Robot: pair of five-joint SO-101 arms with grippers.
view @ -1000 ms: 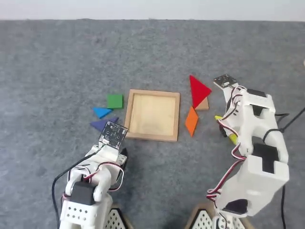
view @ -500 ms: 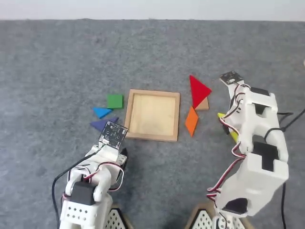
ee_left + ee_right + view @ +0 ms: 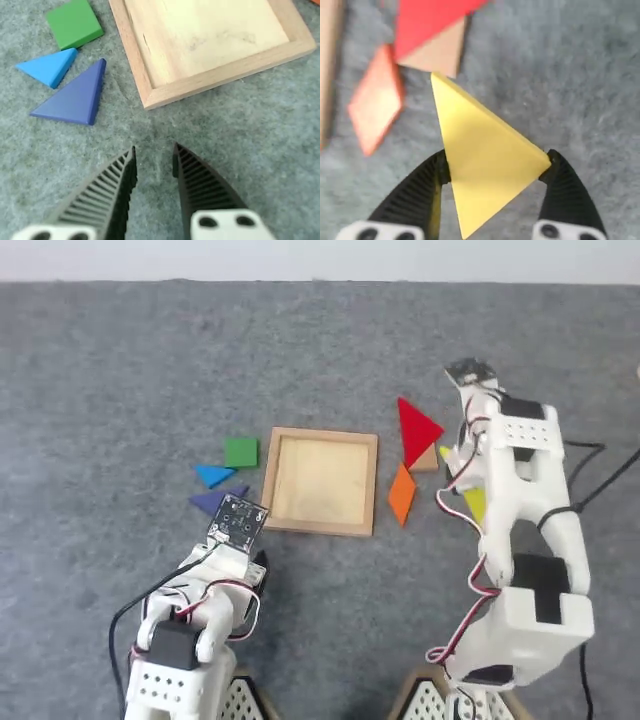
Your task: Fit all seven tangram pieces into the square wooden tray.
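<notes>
The square wooden tray [image 3: 320, 482] lies empty mid-table; its near corner [image 3: 150, 97] is just ahead of my left gripper [image 3: 154, 149], which rests low over the carpet, slightly open and holding nothing. Left of the tray lie a green square [image 3: 241, 452], a light blue triangle [image 3: 213, 475] and a dark blue triangle [image 3: 218, 501]. Right of it lie a red triangle [image 3: 417, 429], a tan piece [image 3: 427, 459] and an orange parallelogram [image 3: 402, 493]. My right gripper [image 3: 495, 162] is shut on the yellow triangle [image 3: 480, 160], beside the tan piece [image 3: 437, 52]; the arm covers most of that triangle [image 3: 474, 503] from above.
Grey carpet covers the whole table. Both arm bases stand at the near edge. Open carpet stretches behind the tray and to the far left. A black cable hangs at the right edge [image 3: 610, 480].
The right arm has swung left and away from me, carrying the yellow triangle closer to the red and tan pieces. The left arm has kept still.
</notes>
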